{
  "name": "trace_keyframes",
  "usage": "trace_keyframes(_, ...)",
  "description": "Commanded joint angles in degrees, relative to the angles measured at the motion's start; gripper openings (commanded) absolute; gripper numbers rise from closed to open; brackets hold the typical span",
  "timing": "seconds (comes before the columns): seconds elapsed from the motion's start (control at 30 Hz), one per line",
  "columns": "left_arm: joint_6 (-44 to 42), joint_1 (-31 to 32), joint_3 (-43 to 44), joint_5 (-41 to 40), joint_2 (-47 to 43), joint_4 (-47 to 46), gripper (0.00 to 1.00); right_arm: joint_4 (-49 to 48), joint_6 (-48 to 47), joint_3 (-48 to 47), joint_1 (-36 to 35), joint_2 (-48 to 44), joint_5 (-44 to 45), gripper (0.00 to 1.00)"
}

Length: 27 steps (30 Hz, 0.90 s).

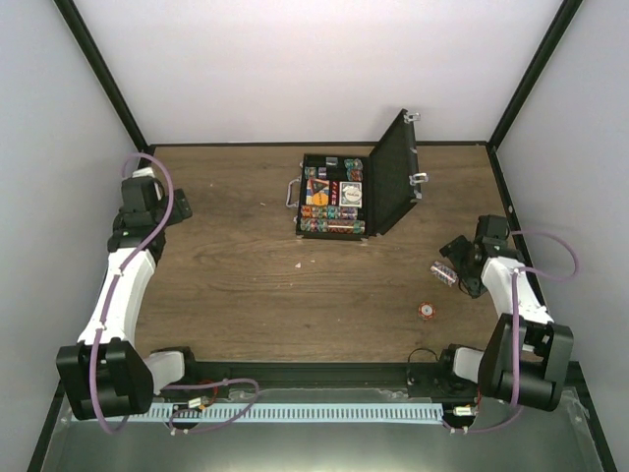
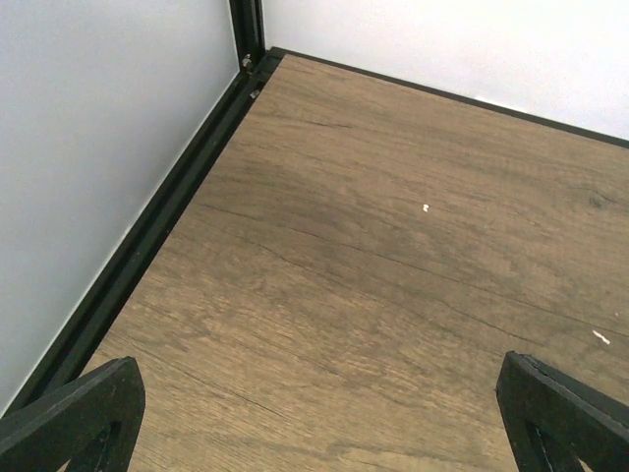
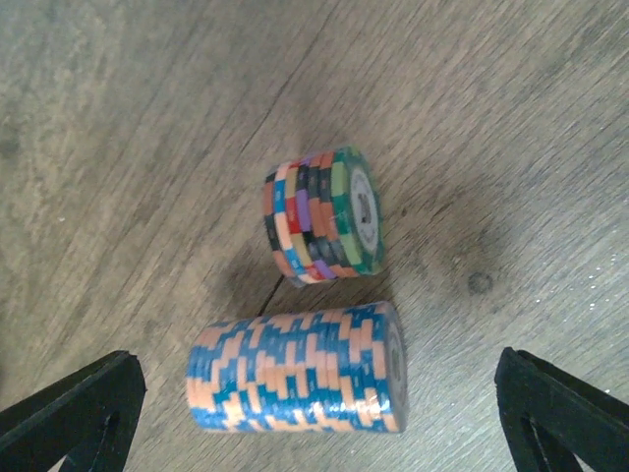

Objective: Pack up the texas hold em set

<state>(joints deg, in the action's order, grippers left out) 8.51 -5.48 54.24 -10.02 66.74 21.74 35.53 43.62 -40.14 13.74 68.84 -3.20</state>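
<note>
Two chip stacks (image 3: 295,369) are found lying on the surface (image 3: 118,147), ungripped, between the wide-spread fingers of the right end effector (image 3: 319,413). The left end effector (image 2: 314,413) is likewise spread, empty. The briefcase (image 1: 393,177) is open, farther back.

Left arm (image 1: 123,285) and right arm (image 1: 516,295): white tubular links set between boxy black joints, each rising from a black base block. A purple cable (image 1: 162,211) loops loosely along each arm from base to wrist. Left gripper (image 2: 319,393) and right gripper (image 3: 319,393): two flat, matte-black, wedge-shaped fingers (image 2: 79,413) apiece, with an inner outline moulded into each.
</note>
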Motion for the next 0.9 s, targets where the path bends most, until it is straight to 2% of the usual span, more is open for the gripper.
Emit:
trace_keyframes(0.0,-0.58,0.63,-0.19,-0.67,0.83,-0.31,1.0,-2.16,-0.56,0.41,0.56,1.63,4.68,1.0)
trace_keyframes(0.13,-0.6,0.77,-0.19,-0.85,1.12,-0.21,1.0,-5.69,-2.17,0.93,0.59,3.34,7.4,0.92)
trace_keyframes(0.3,-0.6,0.95,-0.21,-0.89,1.44,-0.23,1.0,-9.5,-5.92,-0.6,0.49,8.13,6.0,0.72)
trace_keyframes(0.5,-0.69,1.01,-0.19,-1.12,1.65,-0.21,1.0,-10.2,-7.15,-1.01,0.56,10.88,5.79,0.6)
trace_keyframes(0.53,-0.69,0.99,-0.19,-1.11,1.64,-0.27,1.0,-10.47,-7.2,-0.77,0.54,11.07,5.83,0.56)
trace_keyframes(0.6,-0.69,1.06,-0.21,-1.19,1.62,-0.21,1.0,-10.97,-7.46,-0.52,0.52,11.38,5.88,0.42)
trace_keyframes(0.63,-0.71,1.08,-0.19,-1.22,1.63,-0.23,1.0,-10.93,-7.41,-0.54,0.53,11.58,6.11,0.39)
trace_keyframes(0.73,-0.69,1.08,-0.21,-1.32,1.64,-0.23,1.0,-11.02,-7.78,-0.43,0.54,11.71,7.12,0.37)
trace_keyframes(0.87,-0.76,1.17,-0.2,-1.52,1.55,-0.2,1.0,-11.17,-8.53,-0.59,0.47,11.82,8.4,0.29)
